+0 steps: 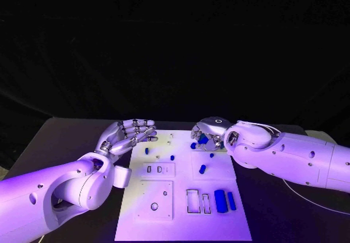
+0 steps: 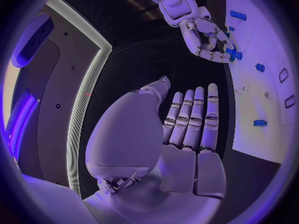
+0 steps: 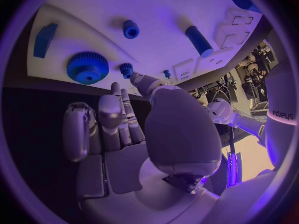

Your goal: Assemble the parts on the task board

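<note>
Task board (image 1: 182, 212), a white plate, lies lengthwise in the middle of the black table (image 1: 66, 136); blue parts are scattered over it. Near edge of the board: two upright blue blocks (image 1: 220, 201) stand side by side, just beside two empty rectangular slots (image 1: 193, 201); toward the middle, a blue peg (image 1: 202, 169) stands by itself; farther back, smaller blue pieces (image 1: 146, 150) sit near the left margin.

Left hand (image 1: 130, 133) hovers at the far left corner of the board, palm facing sideways, fingers extended and close together, holding nothing; left wrist view shows the same hand (image 2: 187, 129) with fingers straight and side by side above the dark table, the board's edge (image 2: 261, 84) beside it.

Right hand (image 1: 208, 134) is lowered over the far edge of the board, fingers curled downward around a blue part; whether the part is actually gripped cannot be told from the head view. Right wrist view: right hand (image 3: 124, 129) has its fingers reaching toward a small blue gear (image 3: 126, 68), the fingertips at or just beside it; contact is uncertain. A large blue gear (image 3: 87, 67) lies just beside the small one; a blue cylinder (image 3: 199, 40) and a round blue knob (image 3: 131, 29) stand well apart from both; a blue block (image 3: 45, 40) sits at the board's corner.
</note>
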Motion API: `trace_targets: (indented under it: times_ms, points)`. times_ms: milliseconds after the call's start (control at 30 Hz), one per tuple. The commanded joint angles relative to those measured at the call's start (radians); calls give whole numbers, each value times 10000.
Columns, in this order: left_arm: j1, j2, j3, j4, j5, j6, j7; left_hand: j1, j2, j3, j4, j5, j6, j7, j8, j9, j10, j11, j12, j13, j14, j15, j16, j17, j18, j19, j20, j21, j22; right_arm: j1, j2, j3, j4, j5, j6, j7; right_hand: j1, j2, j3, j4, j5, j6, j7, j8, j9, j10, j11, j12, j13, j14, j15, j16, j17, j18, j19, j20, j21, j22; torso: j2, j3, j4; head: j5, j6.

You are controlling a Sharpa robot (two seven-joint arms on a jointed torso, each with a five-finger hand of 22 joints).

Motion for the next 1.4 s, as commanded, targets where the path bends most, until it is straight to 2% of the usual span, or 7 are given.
trace_targets:
  times_ms: [33,633,900,1067,1100,1133,1400]
  points:
    - [31,-10,11,51,83,209,16,-106,6,34,39,46,35,455,-63,-17,59,24,-78,-13,-89,20,-55,-10,120,-20,71,-31,-17,-16,38,-6,-30,-371,321,-144,116,-15,23,42,-22,-50,24,-46,26,4,38,-26,23,126,16,116,96,-200,98,9,72,83,59,-3,8,5,4]
    - [81,-53,11,84,192,208,-11,-138,18,36,52,47,26,471,-77,-25,49,36,-107,-13,-108,29,-76,-8,124,-9,75,-28,-22,-45,165,-16,-113,-388,245,-137,168,208,184,110,3,234,-91,131,240,397,-80,98,163,196,-60,876,793,-326,359,-19,541,836,190,-10,35,-25,-18]
    - [97,-77,11,74,238,196,-22,-142,22,38,54,46,26,472,-77,-25,50,37,-110,-13,-108,29,-76,-7,125,-6,75,-27,-22,-59,222,-17,-83,-368,100,-120,168,313,233,144,18,367,-162,231,346,554,-145,139,210,220,-113,1097,996,-367,452,-32,681,1066,208,-2,-1,10,-74]
    - [101,-70,11,67,256,212,-46,-151,31,40,59,47,27,477,-79,-27,51,39,-115,-12,-104,29,-77,-5,127,2,74,-23,-22,-62,225,-17,-85,-391,-205,-239,356,589,352,55,11,630,-304,463,571,833,-273,220,295,257,-227,1390,1276,-422,583,-91,859,1366,224,-11,-1,-24,-77]
    - [102,-70,11,65,257,215,-49,-151,31,40,59,47,27,477,-79,-27,51,39,-115,-12,-104,29,-77,-5,127,2,74,-23,-22,-62,223,-17,-92,-401,-263,-270,400,646,374,23,-53,668,-327,509,622,885,-297,234,315,264,-249,1440,1322,-430,600,-108,883,1406,225,-10,-2,-21,-74]
    - [102,-69,11,63,259,217,-53,-153,32,41,60,47,27,478,-80,-27,50,40,-117,-12,-103,29,-77,-4,128,4,74,-22,-22,-62,221,-17,-102,-418,-322,-310,495,756,500,-44,-650,690,-358,574,722,932,-325,227,346,270,-280,1520,1387,-438,616,-142,913,1457,225,-7,0,-22,-66]
    - [108,-74,11,50,293,227,-80,-170,41,42,69,47,22,487,-87,-31,48,45,-129,-11,-97,29,-77,1,130,15,74,-17,-22,-63,223,-16,-110,-600,-718,-540,548,889,648,-135,-666,806,-420,743,924,1054,-383,239,413,288,-317,1669,1517,-467,682,-175,995,1605,245,-18,8,-11,-34]
